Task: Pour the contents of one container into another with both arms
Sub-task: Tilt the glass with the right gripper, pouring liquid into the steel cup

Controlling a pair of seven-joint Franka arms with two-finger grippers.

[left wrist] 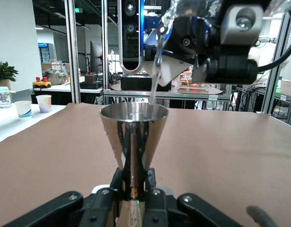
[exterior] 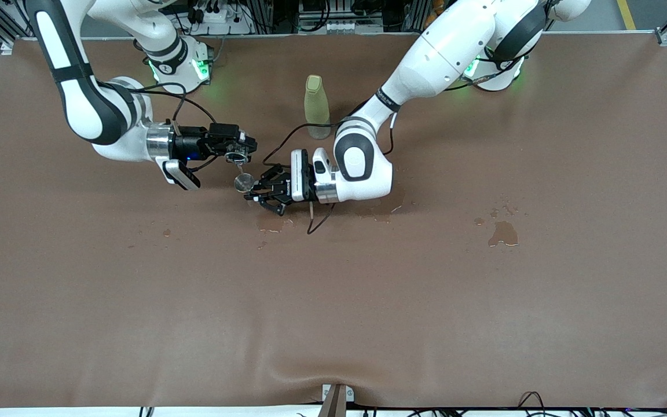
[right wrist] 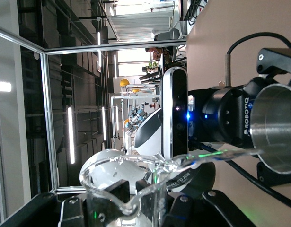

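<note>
My left gripper is shut on the narrow waist of a shiny metal cone-shaped cup, holding it upright well above the table. In the left wrist view the cup stands between the gripper jaws. My right gripper is shut on a clear glass beaker, tipped over the cup. A thin stream of water falls from the beaker's spout into the cup's mouth. The right wrist view shows the cup beside the spout.
A pale yellow-green bottle stands upright on the brown table, farther from the front camera than both grippers. Wet patches lie under the left gripper, and a puddle lies toward the left arm's side of the table.
</note>
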